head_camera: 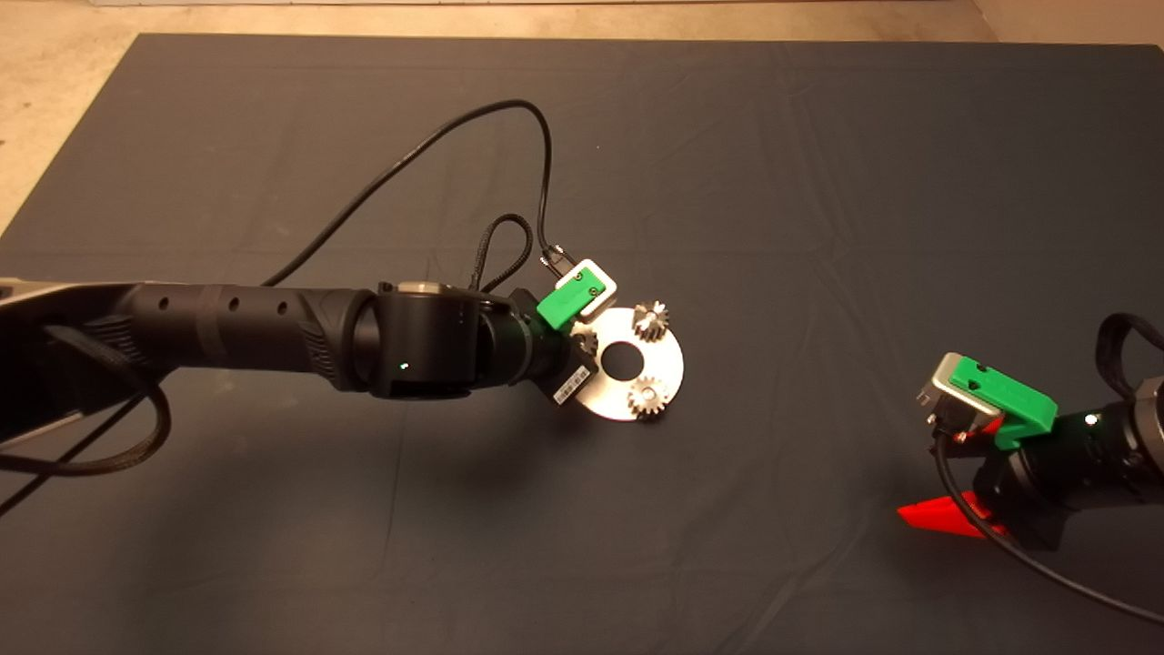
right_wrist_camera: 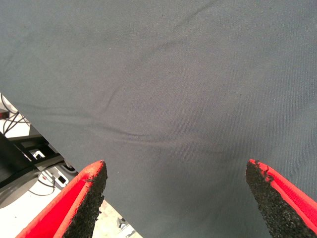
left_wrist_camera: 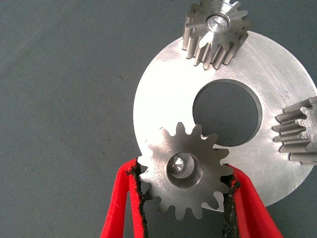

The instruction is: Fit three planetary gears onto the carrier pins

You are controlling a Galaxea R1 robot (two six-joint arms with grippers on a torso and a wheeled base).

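Note:
The silver carrier disc (head_camera: 607, 402) lies mid-mat and also shows in the left wrist view (left_wrist_camera: 163, 99). Two planetary gears (head_camera: 651, 320) (head_camera: 648, 398) sit on its pins; in the left wrist view they are one gear with a pin tip in its hole (left_wrist_camera: 215, 30) and one cut off at the picture's edge (left_wrist_camera: 297, 136). My left gripper (left_wrist_camera: 184, 172) is shut on the third gear (left_wrist_camera: 185, 171), holding it at the disc's rim with a pin tip showing in its centre hole. In the head view the left gripper (head_camera: 582, 344) covers that side of the disc. My right gripper (right_wrist_camera: 176, 198) is open and empty.
The right arm is parked at the mat's lower right (head_camera: 950, 514), its wrist view looking over the mat's edge at cables on the floor (right_wrist_camera: 29, 153). A black cable (head_camera: 436, 146) loops over the mat behind the left arm.

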